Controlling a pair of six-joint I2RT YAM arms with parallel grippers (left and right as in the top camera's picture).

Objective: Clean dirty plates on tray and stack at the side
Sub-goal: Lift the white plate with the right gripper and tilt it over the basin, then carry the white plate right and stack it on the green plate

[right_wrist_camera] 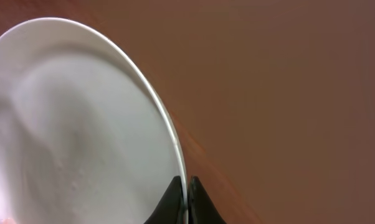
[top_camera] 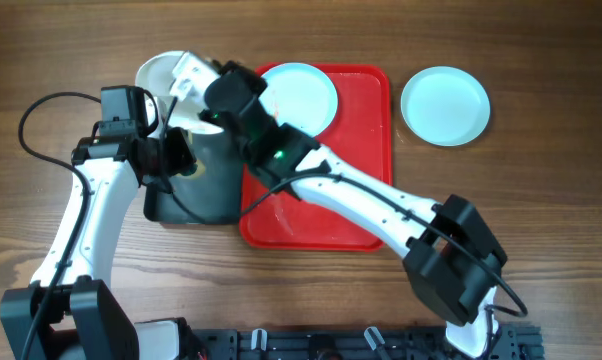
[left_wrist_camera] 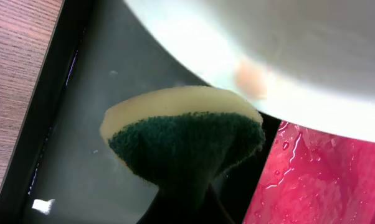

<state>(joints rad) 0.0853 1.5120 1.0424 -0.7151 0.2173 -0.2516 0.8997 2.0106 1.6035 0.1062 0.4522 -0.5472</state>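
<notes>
"Holding anything on the right?"

"Yes. My right gripper [right_wrist_camera: 187,198] is closed almost to nothing on the rim of the white plate [right_wrist_camera: 81,124]. The two dark fingertips [right_wrist_camera: 172,200] pinch its edge, one on each face."

"Where is that plate?"

"Lifted and tilted above the far end of the black tray [top_camera: 196,195], just left of the red tray [top_camera: 361,150]. My right arm reaches across the red tray to get there. From my left wrist I see an orange smear [left_wrist_camera: 251,79] on the face that is turned toward that camera."

"And the left side?"

"My left gripper [top_camera: 183,160] is clamped on a sponge [left_wrist_camera: 184,143], yellow foam with a green scouring side. The sponge is squeezed narrow where I grip it and flares out beyond. It hangs over the black tray, just beneath the white plate. Whether it touches the plate I cannot tell."

"Anything wet?"

"Drops of water sit on the part of the red tray that my left wrist sees."

"The other plates?"

"One light-blue plate [top_camera: 301,95] lies in the far part of the red tray, its left edge under my right arm. A second light-blue plate [top_camera: 444,105] rests on the table [top_camera: 541,220] to the right of the red tray, apart from it."
</notes>
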